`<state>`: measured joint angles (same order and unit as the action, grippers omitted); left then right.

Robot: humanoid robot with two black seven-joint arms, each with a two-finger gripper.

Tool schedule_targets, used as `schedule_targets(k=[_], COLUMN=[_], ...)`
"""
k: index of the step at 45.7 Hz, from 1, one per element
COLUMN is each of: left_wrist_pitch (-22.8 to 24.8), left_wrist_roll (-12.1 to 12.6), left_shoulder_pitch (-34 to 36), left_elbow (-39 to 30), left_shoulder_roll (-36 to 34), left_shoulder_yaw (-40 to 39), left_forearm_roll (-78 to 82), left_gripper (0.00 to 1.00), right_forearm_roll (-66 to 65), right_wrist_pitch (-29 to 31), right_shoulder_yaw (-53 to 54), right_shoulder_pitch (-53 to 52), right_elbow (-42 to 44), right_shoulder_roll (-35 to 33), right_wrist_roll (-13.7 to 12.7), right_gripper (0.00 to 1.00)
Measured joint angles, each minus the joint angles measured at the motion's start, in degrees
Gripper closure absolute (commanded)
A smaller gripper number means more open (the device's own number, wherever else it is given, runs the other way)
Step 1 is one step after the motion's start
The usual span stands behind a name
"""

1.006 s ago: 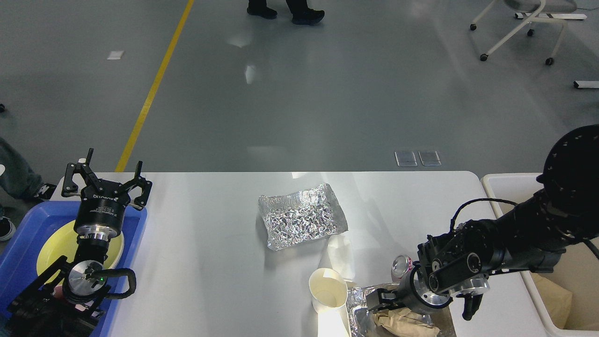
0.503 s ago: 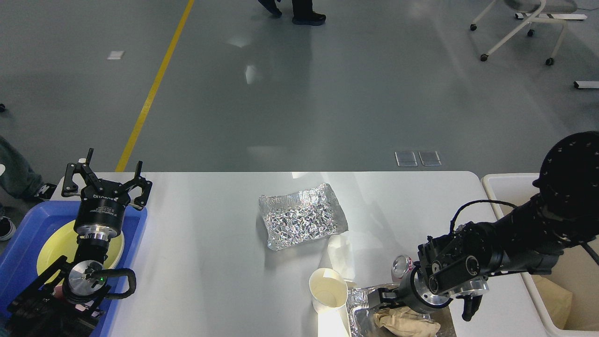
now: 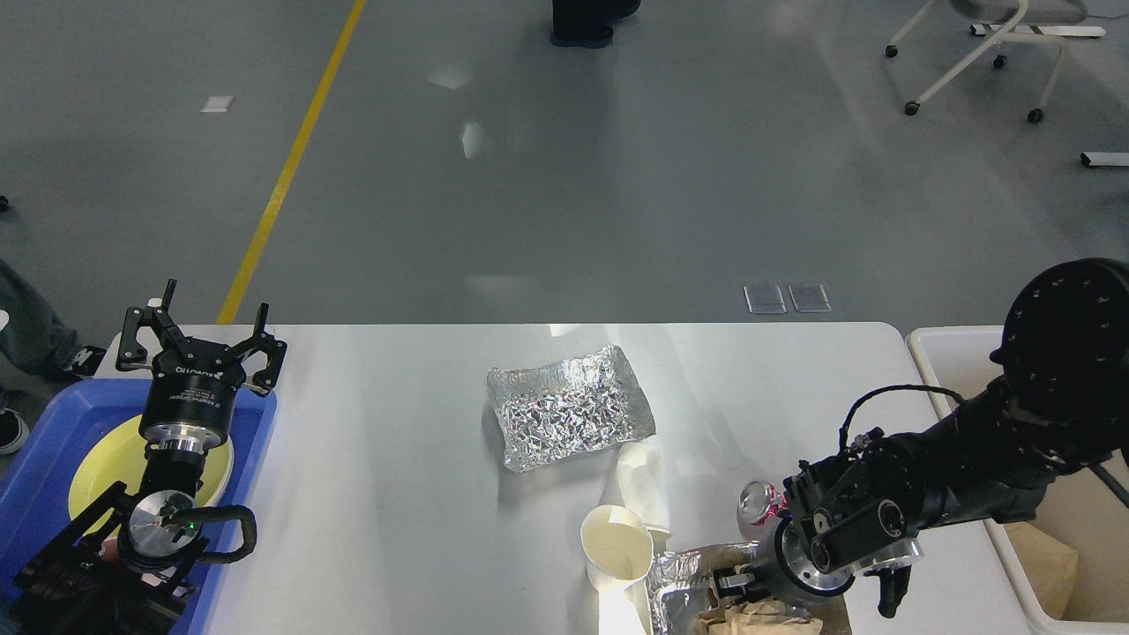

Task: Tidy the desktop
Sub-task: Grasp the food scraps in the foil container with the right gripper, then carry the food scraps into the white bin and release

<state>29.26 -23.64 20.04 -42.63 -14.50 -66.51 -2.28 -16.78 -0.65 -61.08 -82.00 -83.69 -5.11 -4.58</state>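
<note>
Head view, looking fwd and down: white desktop filling the lower half, rounded far corners, grey floor w/ yellow line beyond.

Left side: left gripper raised over the far end of a blue tray, fingers spread wide, nothing between them. Yellow plate lying in the tray under the arm.

Centre: crumpled foil sheet flat on the desktop, apart from everything else but a pale paper cup on its side just beside its near-right corner. Paper cup upright, mouth up toward the camera, near the front edge.

Right side: right gripper low at the front edge, pointing down, over a second foil tray holding crumpled brown paper. Fingers dark and part hidden by the wrist; cannot tell whether spread or pinching, possibly touching the paper. Crushed drink can, pink-sided, just behind the wrist.

Far right: cream plastic bin beside the desktop, brown paper inside. Rolling chair top right.
</note>
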Motion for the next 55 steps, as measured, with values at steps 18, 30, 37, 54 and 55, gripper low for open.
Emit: schedule_targets(k=[18, 30, 37, 54, 55], left_wrist_pitch=[0.0, 0.0, 0.0, 0.0, 0.0], left_wrist_roll=[0.0, 0.0, 0.0, 0.0, 0.0], left_shoulder_pitch=[0.0, 0.0, 0.0, 0.0, 0.0], left_elbow=[0.0, 0.0, 0.0, 0.0, 0.0], left_shoulder_roll=[0.0, 0.0, 0.0, 0.0, 0.0], left_shoulder_yaw=[0.0, 0.0, 0.0, 0.0, 0.0], left_forearm_roll=[0.0, 0.0, 0.0, 0.0, 0.0], left_gripper=[0.03, 0.03, 0.03, 0.03, 0.03], right_forearm_roll=[0.8, 2.0, 3.8, 9.9, 9.9], right_wrist_pitch=[0.3, 7.8, 12.7, 25.5, 26.0], right_shoulder_yaw=[-0.3, 0.2, 0.2, -4.6, -5.4], right_shoulder_pitch=[-0.5, -4.8, -13.1, -35.8, -37.3], right_elbow=[-0.3, -2.0, -6.9, -11.8, -12.2], right_shoulder_roll=[-0.8, -4.4, -10.1, -17.9, -18.1], right_wrist_roll=[0.0, 0.0, 0.2, 0.1, 0.1], right_gripper=[1.0, 1.0, 1.0, 1.0, 1.0])
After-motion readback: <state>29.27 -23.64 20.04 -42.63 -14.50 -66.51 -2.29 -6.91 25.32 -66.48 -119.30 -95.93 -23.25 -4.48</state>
